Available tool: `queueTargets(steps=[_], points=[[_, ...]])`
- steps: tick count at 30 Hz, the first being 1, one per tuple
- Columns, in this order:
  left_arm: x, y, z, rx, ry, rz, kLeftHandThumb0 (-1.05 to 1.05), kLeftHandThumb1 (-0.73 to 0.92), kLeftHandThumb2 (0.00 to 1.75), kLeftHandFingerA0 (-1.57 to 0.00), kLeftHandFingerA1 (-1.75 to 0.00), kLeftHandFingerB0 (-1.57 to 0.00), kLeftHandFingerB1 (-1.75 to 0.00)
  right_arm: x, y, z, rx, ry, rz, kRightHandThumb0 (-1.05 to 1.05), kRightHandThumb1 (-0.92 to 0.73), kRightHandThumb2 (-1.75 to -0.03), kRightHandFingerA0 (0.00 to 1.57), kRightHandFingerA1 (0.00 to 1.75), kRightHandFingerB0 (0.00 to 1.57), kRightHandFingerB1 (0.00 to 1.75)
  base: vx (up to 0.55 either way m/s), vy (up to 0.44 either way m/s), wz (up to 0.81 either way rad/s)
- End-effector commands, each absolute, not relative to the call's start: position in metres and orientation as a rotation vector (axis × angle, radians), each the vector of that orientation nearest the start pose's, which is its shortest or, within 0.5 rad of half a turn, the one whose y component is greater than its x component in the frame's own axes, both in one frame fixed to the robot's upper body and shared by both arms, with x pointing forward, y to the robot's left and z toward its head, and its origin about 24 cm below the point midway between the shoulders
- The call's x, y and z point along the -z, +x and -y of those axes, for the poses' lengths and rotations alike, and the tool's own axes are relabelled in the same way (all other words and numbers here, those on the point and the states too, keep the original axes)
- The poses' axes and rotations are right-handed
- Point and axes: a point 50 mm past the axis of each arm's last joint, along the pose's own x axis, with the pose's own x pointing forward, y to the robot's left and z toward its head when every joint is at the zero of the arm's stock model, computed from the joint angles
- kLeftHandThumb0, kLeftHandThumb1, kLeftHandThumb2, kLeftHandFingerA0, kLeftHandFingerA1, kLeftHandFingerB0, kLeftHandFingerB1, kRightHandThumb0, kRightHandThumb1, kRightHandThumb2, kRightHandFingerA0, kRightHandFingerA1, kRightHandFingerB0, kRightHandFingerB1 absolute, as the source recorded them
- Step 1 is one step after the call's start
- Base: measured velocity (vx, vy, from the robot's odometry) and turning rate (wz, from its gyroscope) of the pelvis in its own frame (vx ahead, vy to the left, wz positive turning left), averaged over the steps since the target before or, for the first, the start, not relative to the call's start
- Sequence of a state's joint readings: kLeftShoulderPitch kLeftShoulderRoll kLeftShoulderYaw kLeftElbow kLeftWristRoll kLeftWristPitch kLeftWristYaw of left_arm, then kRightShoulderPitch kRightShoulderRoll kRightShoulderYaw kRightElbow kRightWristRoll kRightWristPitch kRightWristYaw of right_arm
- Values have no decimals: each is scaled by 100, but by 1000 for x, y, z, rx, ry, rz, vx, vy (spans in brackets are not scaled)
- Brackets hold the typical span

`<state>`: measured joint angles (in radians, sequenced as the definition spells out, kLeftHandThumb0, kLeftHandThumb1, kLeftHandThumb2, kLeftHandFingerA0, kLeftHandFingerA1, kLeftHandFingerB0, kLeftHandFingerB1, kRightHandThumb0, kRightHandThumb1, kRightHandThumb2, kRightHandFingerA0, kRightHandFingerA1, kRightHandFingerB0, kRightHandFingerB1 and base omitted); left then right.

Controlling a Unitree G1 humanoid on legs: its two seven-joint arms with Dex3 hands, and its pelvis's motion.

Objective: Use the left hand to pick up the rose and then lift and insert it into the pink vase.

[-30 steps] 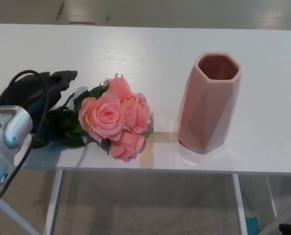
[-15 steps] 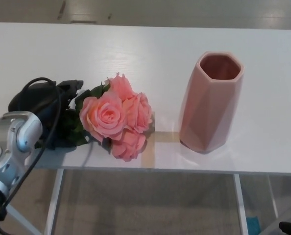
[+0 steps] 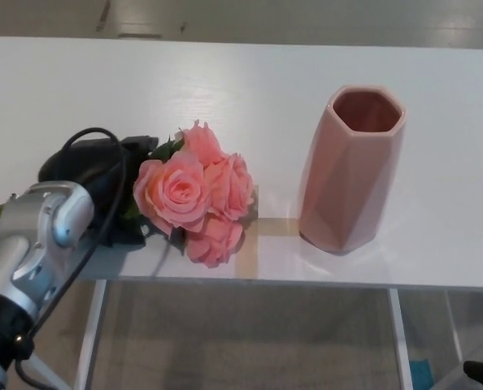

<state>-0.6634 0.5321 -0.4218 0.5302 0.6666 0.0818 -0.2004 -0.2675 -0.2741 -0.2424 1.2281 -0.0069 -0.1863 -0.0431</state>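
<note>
Lying on the white table (image 3: 250, 89), the rose (image 3: 194, 193) rests left of the upright pink vase (image 3: 351, 169); left hand (image 3: 103, 175) covers its stems, grip undeterminable. No writing visible.

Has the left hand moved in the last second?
Yes. The left hand has slid rightward along the white table, toward the pink vase, closing in on the rose bunch's leaves.
</note>
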Motion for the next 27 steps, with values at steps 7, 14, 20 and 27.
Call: queueTargets(steps=[7,14,20,27], points=[[-95,363,-172,344,1413,-83,-57,37,75,0,-15,0,-16,101,206,274,335,-137,-745,-18,-60,-57,63,51,54,46,0,0,0],[-94,366,-166,369,1431,-53,-21,74,63,-88,-134,-64,-43,102,207,273,343,-121,-744,-18,-60,-57,63,51,54,46,0,0,0],[-87,367,-170,358,1451,-45,-16,72,58,-58,-155,-77,-47,100,209,272,338,-122,-736,-18,-60,-57,62,51,54,46,0,0,0],[-90,366,-171,326,1353,4,-20,73,63,-65,-147,-85,-57,100,209,274,330,-128,-739,-19,-60,-57,60,50,53,46,0,0,0]])
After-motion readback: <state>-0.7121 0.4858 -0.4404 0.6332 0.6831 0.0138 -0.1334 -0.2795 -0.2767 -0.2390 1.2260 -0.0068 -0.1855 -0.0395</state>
